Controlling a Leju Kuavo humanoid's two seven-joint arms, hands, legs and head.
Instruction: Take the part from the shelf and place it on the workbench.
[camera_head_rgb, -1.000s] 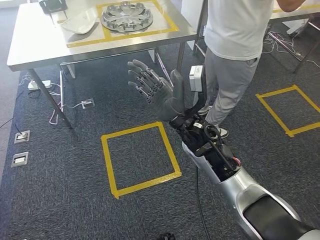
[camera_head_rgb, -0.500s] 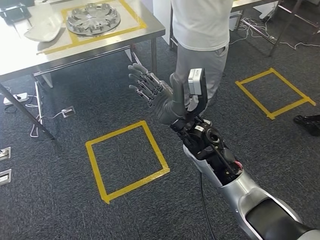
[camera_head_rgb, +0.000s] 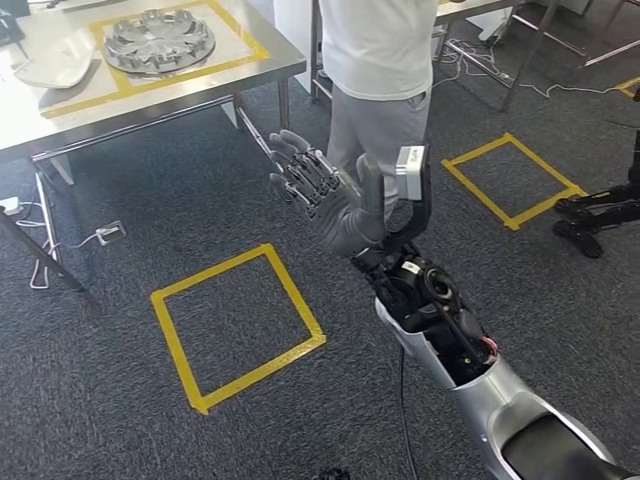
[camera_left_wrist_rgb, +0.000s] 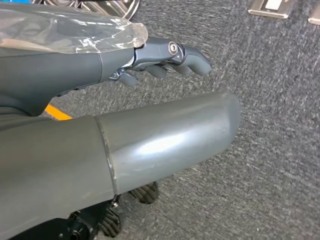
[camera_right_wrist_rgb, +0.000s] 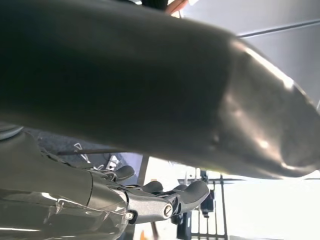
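The whole head view has swung since a second ago, so the camera turned, not the things: the steel table now sits further toward the upper left, and the wheel cover, the task's part, lies flat on that table inside a yellow tape outline, well apart from both hands. The right hand is raised in front of the table's near edge, fingers stretched out and spread, thumb up, holding nothing, as it was in the earlier pictures. A person in a white shirt and grey trousers stands just beside the table's right end, behind the hand. In its wrist view the left hand hangs over grey carpet, fingers extended and empty. A yellow tape square marks the carpet in front of the table.
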